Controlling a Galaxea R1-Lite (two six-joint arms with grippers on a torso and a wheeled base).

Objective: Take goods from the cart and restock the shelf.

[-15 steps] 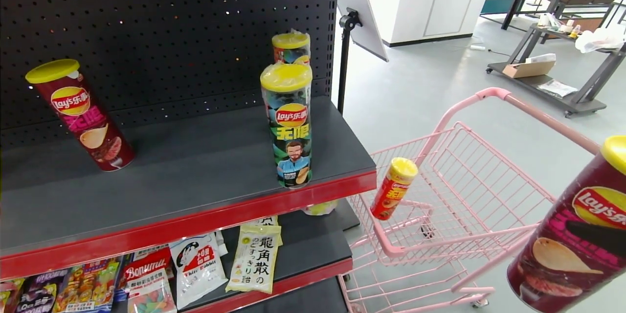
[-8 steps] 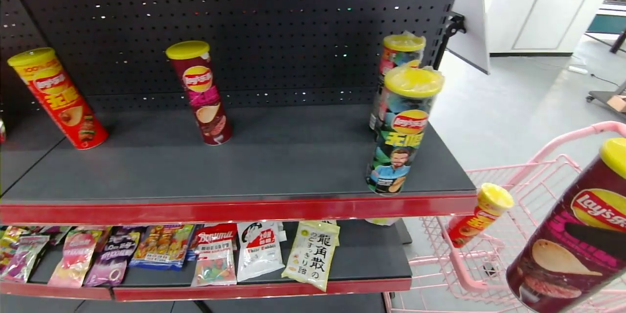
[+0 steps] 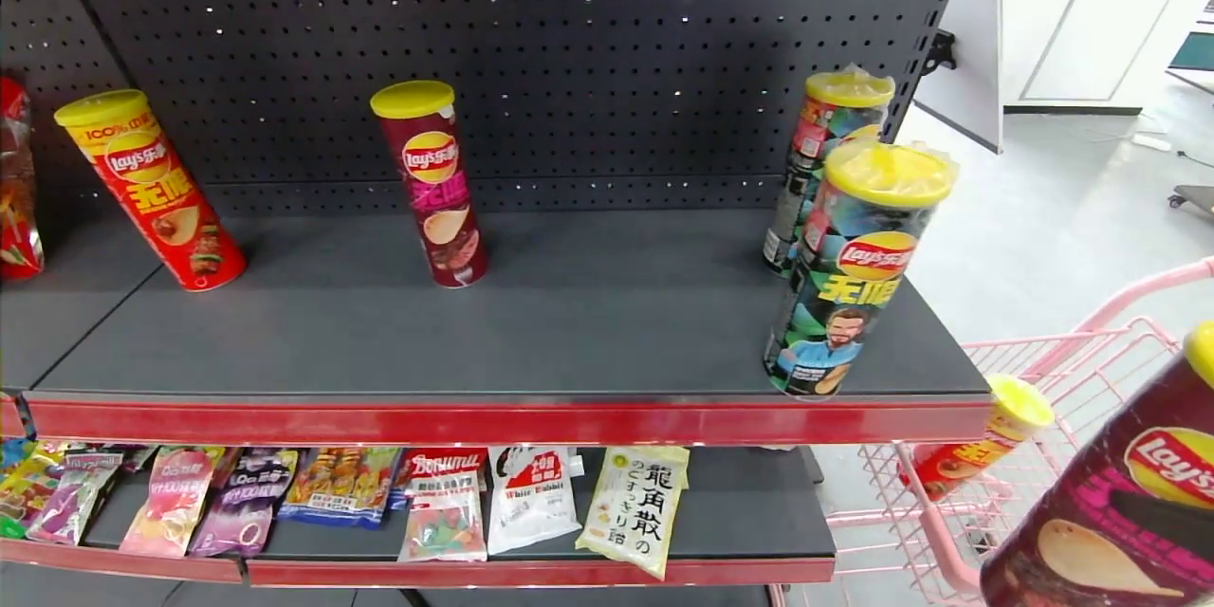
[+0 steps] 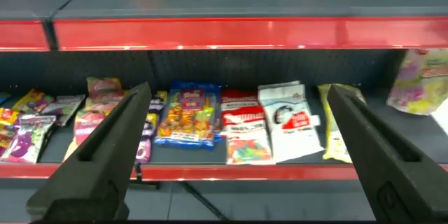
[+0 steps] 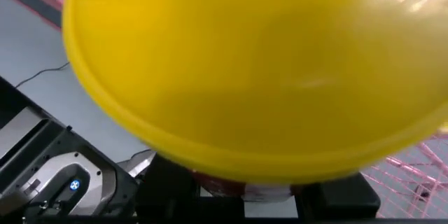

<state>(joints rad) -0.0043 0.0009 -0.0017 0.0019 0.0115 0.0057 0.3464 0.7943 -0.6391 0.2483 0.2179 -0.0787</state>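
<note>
Right of the shelf (image 3: 512,419), right gripper (image 5: 252,197) grasps a maroon can (image 3: 1114,531), half cut off; left gripper (image 4: 238,92) is spread wide

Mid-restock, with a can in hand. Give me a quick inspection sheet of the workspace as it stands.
Surface: upper shelf, dark, bare between the cans.
Job's things: red can left, maroon can middle, front green can and rear green can right, all standing; orange can in the pink cart.
Clutter: snack bags in a row on the lower shelf.
Grippers: left gripper open, empty; right gripper shut on the held maroon can.
Cables: thin line on the floor, likely a cable.
Surroundings: pegboard behind; white wall to the right.
</note>
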